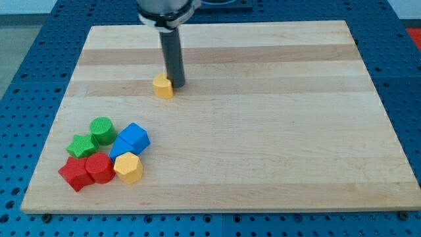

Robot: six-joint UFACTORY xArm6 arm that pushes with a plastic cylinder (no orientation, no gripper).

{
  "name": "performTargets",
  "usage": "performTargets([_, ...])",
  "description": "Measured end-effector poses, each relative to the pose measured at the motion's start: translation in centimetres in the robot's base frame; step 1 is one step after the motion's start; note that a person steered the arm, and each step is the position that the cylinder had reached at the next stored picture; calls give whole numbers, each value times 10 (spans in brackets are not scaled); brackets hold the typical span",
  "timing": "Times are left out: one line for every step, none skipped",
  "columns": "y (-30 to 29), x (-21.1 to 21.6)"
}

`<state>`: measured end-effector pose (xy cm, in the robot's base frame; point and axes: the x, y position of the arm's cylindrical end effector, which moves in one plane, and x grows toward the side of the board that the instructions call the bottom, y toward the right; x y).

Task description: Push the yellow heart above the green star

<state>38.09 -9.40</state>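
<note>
You get bright, even overhead light on the desk: soft short shadows beneath my tip, mild sheen right of it, focus sharp throughout, no edge distortion.

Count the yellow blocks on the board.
2. Yellow heart touching my tip, upper middle; yellow hexagon at the cluster's right edge, lower left. None seem hidden.

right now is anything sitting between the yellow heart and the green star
Yes. In the camera view, the green circle sits between the yellow heart and the green star. My tip touches the heart's right side.
</note>
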Motion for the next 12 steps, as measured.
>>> performTargets([-27,13])
performTargets([-53,21])
performTargets([-76,23])
performTargets([-90,23])
performTargets([-98,23])
performTargets([-103,23])
performTargets([-111,23])
performTargets([-119,23])
performTargets([-125,25])
performTargets([-125,38])
performTargets([-126,52])
performTargets([-128,61])
